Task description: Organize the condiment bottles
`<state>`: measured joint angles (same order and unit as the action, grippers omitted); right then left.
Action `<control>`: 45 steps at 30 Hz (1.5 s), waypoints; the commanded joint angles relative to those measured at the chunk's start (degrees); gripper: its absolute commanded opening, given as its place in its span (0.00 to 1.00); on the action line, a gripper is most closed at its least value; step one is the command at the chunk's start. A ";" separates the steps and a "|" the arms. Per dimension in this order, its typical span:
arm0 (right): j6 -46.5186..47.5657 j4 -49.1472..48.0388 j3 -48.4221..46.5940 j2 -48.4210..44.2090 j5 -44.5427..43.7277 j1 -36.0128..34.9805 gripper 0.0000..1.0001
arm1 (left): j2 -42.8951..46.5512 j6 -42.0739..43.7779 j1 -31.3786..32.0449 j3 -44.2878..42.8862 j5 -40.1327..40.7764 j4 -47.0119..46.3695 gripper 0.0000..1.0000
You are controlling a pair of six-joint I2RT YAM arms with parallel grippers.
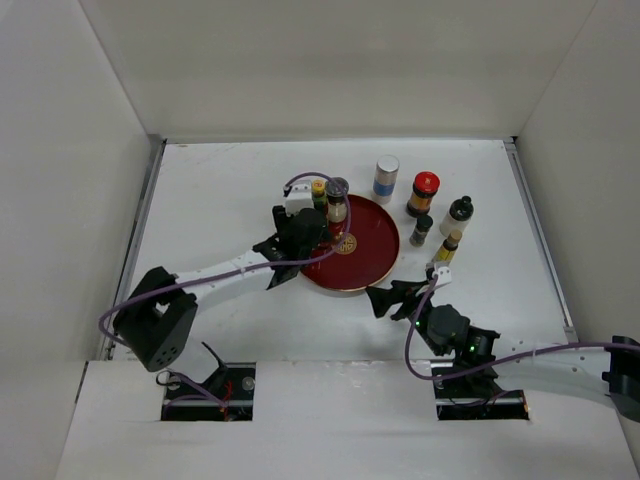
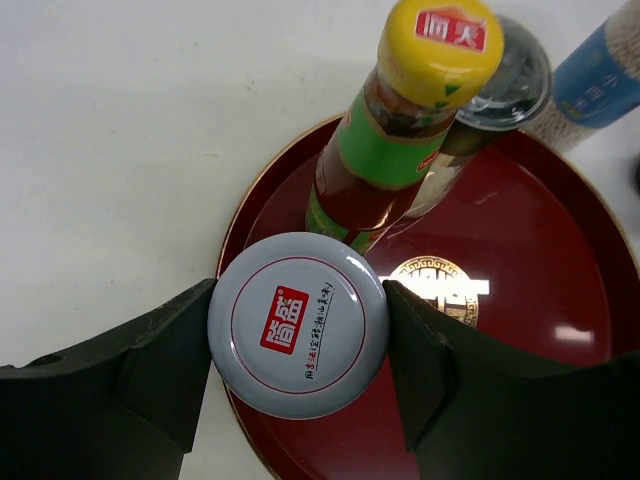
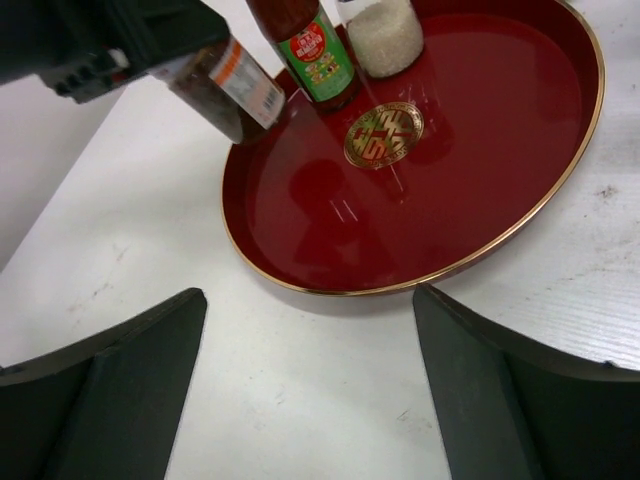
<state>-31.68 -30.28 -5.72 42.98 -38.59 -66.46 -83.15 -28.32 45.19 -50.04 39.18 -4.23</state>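
My left gripper (image 2: 297, 340) is shut on a jar with a white lid (image 2: 297, 338), a finger pressed on each side of the lid. The jar leans over the left rim of the round red tray (image 1: 375, 250). The right wrist view shows this jar (image 3: 225, 85) dark, with an orange-edged label. Just behind it on the tray stand a yellow-capped bottle (image 2: 400, 130) with a green label and a clear-lidded jar (image 2: 510, 75) of white grains. My right gripper (image 3: 310, 390) is open over bare table at the tray's near edge, holding nothing. From above, the left gripper (image 1: 303, 238) hides its jar.
Right of the tray stand more condiment bottles: a silver-capped one with a blue label (image 1: 386, 178), a red-capped jar (image 1: 423, 193), a black-capped white bottle (image 1: 458, 215), a small dark bottle (image 1: 421, 230) and a yellow one (image 1: 447, 247). White walls enclose the table.
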 commanded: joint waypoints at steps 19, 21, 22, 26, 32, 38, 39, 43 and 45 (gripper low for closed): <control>-1.89 13.23 -9.21 -6.95 -0.97 4.53 0.44 | -4.31 2.03 3.81 -0.85 2.04 -10.45 0.87; -1.28 14.02 -12.47 -4.06 0.35 7.17 0.60 | -0.36 2.21 4.42 0.38 2.30 -10.27 0.96; -0.58 13.59 -13.96 -2.31 1.23 8.48 0.63 | 2.01 2.56 4.68 1.17 2.31 -10.45 0.98; 3.45 10.60 -20.54 4.90 2.64 13.49 0.75 | 13.34 3.00 3.81 5.64 1.52 -12.98 0.98; 8.04 13.57 -34.69 16.85 6.41 25.17 0.17 | 23.91 1.87 -4.09 17.86 -3.31 -29.41 0.73; 10.06 24.47 -54.10 33.80 16.25 38.36 0.58 | 24.10 -2.26 -11.47 22.79 -4.90 -34.25 0.39; 10.15 25.70 -56.40 35.66 17.22 39.59 0.65 | 23.48 -3.23 -12.79 23.75 -5.08 -35.83 0.39; 12.43 33.43 -69.58 47.43 19.95 42.50 0.87 | 20.32 -4.47 -16.75 28.93 -4.38 -43.56 0.44; 14.71 35.99 -74.33 52.36 18.65 42.68 0.93 | 19.09 -5.86 -16.85 31.31 -3.94 -45.86 0.45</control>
<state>-20.60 -1.04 -74.13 91.13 -22.37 -23.77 -63.09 -31.38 28.73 -21.43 35.51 -41.41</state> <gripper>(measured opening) 0.917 0.449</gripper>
